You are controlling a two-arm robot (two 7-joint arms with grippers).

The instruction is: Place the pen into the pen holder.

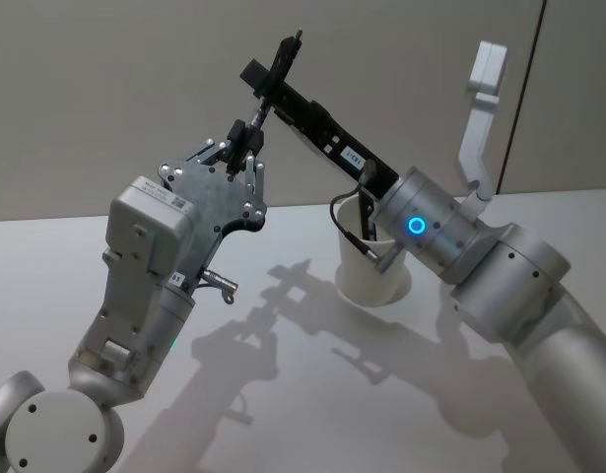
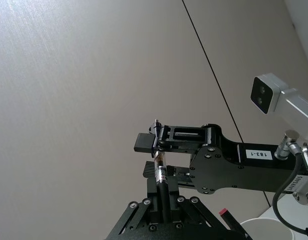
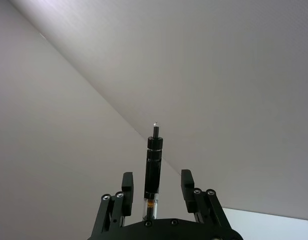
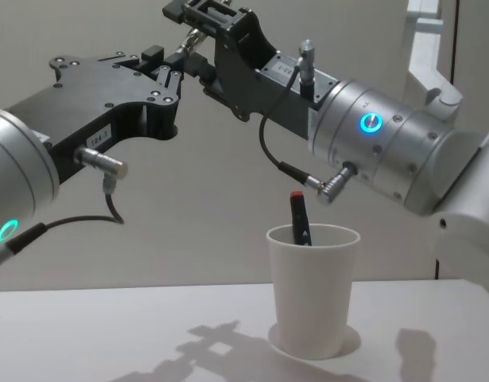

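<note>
While left gripper (image 2: 164, 212) pinches the pen (image 2: 161, 172) and right gripper (image 3: 155, 192) stands spread around it, early release drops it outside the paper cup (image 4: 312, 290).

A small white label on the black metal body of my right gripper (image 2: 184, 150) reads "183-1". The print on the pen (image 2: 161, 176) held there is too small to read, and the label on my left gripper (image 4: 161, 72) reads "184-1".

Two pens (image 2: 161, 175) (image 4: 299, 216), one pen holder (image 4: 312, 288), two hands (image 1: 241, 138) (image 1: 278, 69)
</note>
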